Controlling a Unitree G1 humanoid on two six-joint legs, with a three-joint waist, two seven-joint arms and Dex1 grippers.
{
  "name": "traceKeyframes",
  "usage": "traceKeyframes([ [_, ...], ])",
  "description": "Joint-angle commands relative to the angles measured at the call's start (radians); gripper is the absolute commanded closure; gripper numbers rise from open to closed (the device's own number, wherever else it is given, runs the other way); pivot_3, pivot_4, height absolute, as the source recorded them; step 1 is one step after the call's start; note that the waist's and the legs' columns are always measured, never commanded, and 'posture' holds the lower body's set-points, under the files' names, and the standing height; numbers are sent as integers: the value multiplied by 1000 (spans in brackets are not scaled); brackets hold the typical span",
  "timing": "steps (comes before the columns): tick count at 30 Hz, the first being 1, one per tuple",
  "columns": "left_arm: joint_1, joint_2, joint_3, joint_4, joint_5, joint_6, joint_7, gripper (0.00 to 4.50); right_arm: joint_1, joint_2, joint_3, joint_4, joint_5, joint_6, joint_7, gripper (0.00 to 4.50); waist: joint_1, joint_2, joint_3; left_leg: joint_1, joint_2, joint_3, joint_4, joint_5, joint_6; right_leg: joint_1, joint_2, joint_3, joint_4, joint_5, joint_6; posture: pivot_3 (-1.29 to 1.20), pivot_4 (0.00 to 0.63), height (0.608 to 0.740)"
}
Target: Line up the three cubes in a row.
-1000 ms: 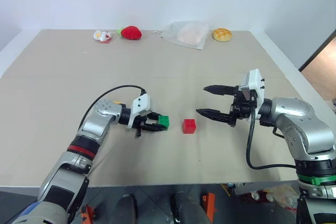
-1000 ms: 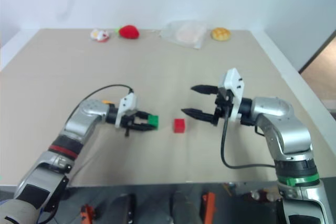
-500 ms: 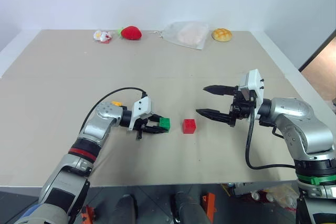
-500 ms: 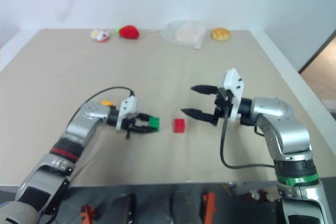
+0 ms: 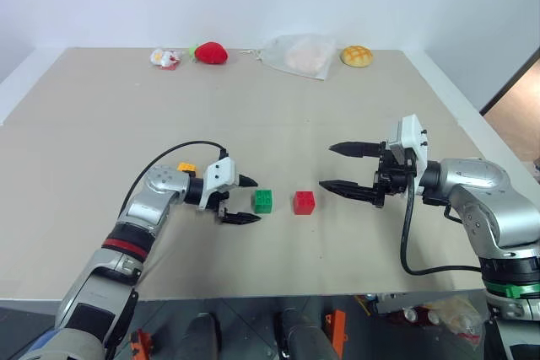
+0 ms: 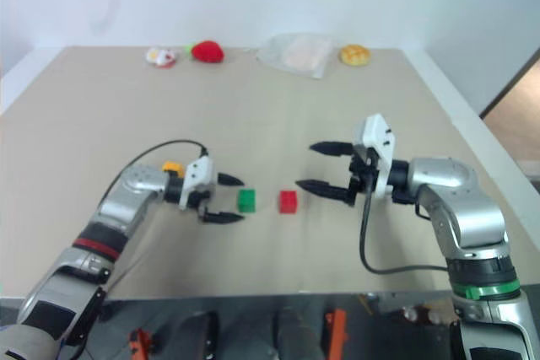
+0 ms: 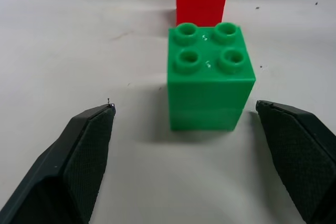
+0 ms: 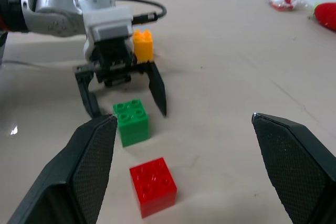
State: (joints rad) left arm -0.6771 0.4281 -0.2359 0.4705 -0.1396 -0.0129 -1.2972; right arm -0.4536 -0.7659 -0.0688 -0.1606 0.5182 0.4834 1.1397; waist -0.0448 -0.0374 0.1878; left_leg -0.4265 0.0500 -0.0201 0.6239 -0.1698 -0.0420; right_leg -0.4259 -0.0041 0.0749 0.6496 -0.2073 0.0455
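Green cube (image 5: 262, 201) sits beside red cube (image 5: 304, 202), starting my row; left gripper (image 5: 243, 200) spread wide around green, right gripper (image 5: 340, 167) open, empty; yellow cube (image 5: 186, 168) remains

Left arm reaches in from near left, wrist bent right; left gripper (image 5: 243, 200) low over table, fingers spread wide (nothing between pads). Right arm comes from near right, right gripper (image 5: 340, 167) pointing left, jaws apart, apparently raised above table.
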Motion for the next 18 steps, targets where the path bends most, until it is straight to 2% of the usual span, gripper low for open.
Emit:
traceKeyframes([
  [1, -4, 36, 60, -183, -90, 111, -8, 24, -5, -39, -30, -7, 24, 2, 37, 215, 0, 0, 0, 0, 0, 0, 0, 0, 0, 0, 0, 0, 0, 0, 0, 0, 150, 739],
  [5, 27, 94, 98, -405, -197, 299, -8, 24, -17, -57, -24, 8, 23, -2, 58, 215, -1, 0, 0, 0, 0, 0, 0, 0, 0, 0, 0, 0, 0, 0, 0, 0, 150, 739],
  [9, 64, 164, 157, -545, -266, 415, 27, 24, -37, -65, -22, 16, 24, -4, 76, 215, -3, 0, 0, 1, 0, 0, 0, 0, 0, 1, 0, 0, 1, 0, 0, 0, 150, 739],
  [12, 84, 216, 229, -588, -299, 461, 77, 24, -69, -57, -22, 12, 38, 6, 77, 215, -7, 1, 1, 2, 1, 0, 0, 0, 0, 0, 1, 0, 2, -1, -1, 0, 150, 739],
  [18, 169, 261, 436, -555, -306, 488, 277, 24, -109, 14, 14, -52, 74, 35, 39, 215, -7, 1, 0, 3, 1, 0, 0, 1, 1, 1, 1, 0, 2, 0, -2, 0, 150, 739],
])
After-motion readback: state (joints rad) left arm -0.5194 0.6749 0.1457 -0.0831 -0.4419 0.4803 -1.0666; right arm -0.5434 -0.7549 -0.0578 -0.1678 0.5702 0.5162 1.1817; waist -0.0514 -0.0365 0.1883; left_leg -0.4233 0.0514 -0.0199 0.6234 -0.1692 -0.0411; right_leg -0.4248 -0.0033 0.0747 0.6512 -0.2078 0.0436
